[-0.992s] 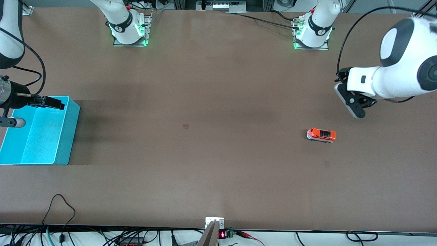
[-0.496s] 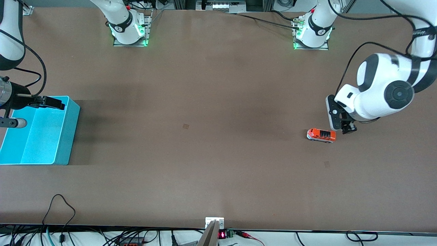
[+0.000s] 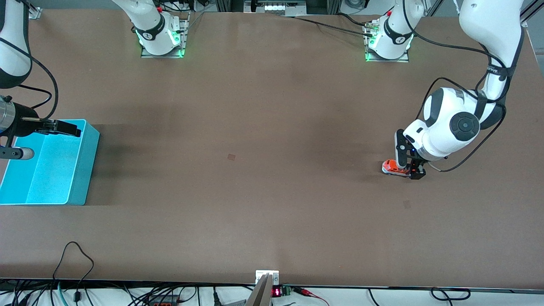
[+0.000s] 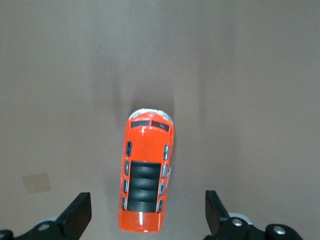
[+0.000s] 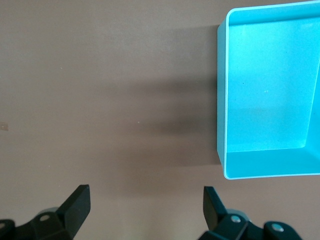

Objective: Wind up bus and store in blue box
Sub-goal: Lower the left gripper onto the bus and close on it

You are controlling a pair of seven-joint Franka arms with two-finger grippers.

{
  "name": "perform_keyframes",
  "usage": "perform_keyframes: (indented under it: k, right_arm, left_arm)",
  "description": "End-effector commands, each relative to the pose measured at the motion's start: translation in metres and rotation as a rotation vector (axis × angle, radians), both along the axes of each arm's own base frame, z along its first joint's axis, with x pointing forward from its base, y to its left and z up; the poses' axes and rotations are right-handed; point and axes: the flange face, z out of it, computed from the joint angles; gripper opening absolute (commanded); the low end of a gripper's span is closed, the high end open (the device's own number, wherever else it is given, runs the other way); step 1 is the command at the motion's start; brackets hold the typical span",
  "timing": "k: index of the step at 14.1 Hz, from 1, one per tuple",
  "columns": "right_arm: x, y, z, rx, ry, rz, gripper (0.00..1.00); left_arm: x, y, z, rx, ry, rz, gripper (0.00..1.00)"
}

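The bus (image 3: 390, 166), orange with dark roof windows, stands on the table near the left arm's end. In the left wrist view the bus (image 4: 146, 175) lies lengthwise between my open fingers (image 4: 77, 212). My left gripper (image 3: 409, 163) is low over the bus's rear part, open, with a finger on each side and clear gaps to the bus; it also shows in its own view (image 4: 147, 215). The blue box (image 3: 87, 170) sits at the right arm's end and is empty in the right wrist view (image 5: 270, 100). My right gripper (image 3: 68, 128) hovers open over the box's rim (image 5: 145, 207) and waits.
Two small tan patches mark the table, one near the middle (image 3: 231, 157) and one nearer to the front camera than the bus (image 3: 406, 204). Cables (image 3: 76, 255) lie along the table's front edge. The arm bases (image 3: 160, 38) stand along the back.
My left arm has swung down from above the table to the bus, and its open fingers now straddle the bus. The bus, the box and the right arm have not moved.
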Motion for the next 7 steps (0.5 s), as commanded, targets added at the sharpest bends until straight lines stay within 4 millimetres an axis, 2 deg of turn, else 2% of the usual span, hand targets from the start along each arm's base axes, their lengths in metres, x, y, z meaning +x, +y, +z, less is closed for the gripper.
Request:
perform_keyframes:
  k: [1, 5, 7]
  right_arm:
    - [-0.002, -0.001, 0.002, -0.003, 0.001, 0.017, 1.0]
    - [-0.002, -0.002, 0.002, -0.003, 0.001, 0.017, 1.0]
    - [-0.002, -0.002, 0.002, -0.002, 0.0, 0.012, 1.0]
  left_arm:
    - [-0.001, 0.01, -0.013, 0.0, -0.03, -0.034, 1.0]
    - [-0.001, 0.008, -0.035, -0.012, -0.046, -0.036, 0.97]
    - [-0.001, 0.006, -0.042, -0.015, -0.049, -0.035, 0.87]
